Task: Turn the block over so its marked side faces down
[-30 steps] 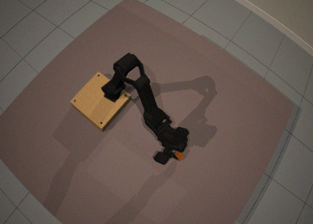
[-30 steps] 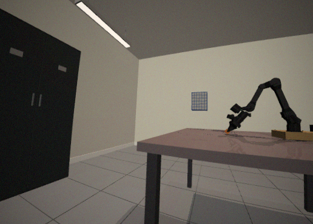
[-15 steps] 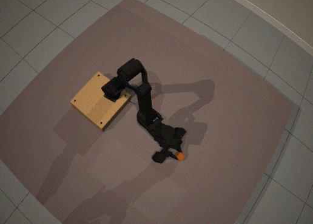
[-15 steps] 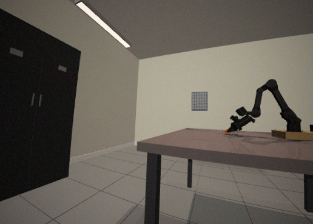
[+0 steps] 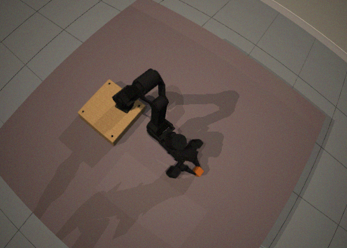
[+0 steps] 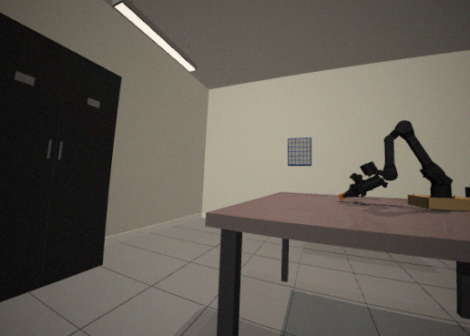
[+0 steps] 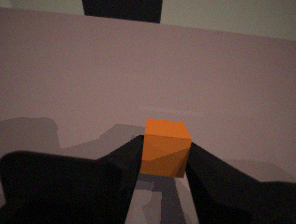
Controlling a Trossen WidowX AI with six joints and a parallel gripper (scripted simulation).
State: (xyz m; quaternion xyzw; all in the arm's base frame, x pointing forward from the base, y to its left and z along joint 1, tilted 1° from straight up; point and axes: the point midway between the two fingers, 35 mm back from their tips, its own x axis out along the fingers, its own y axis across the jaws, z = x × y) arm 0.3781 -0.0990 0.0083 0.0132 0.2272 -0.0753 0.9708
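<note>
A small orange block [image 5: 199, 171] [image 6: 342, 196] [image 7: 165, 146] sits between the two black fingers of my gripper [image 5: 195, 169] [image 6: 344, 195] [image 7: 165, 160]. The gripper is shut on the block and holds it low, close over the mauve table top [image 5: 235, 71] [image 6: 291, 210] [image 7: 100, 70]. The arm leans far forward, so the fingers point nearly level along the table. No mark shows on the block's visible faces. I cannot tell whether the block touches the table.
The arm's base stands on a wooden plate [image 5: 101, 113] [image 6: 437, 202] at the left of the table. A dark cabinet [image 6: 50, 156] stands by the left wall, far from the table.
</note>
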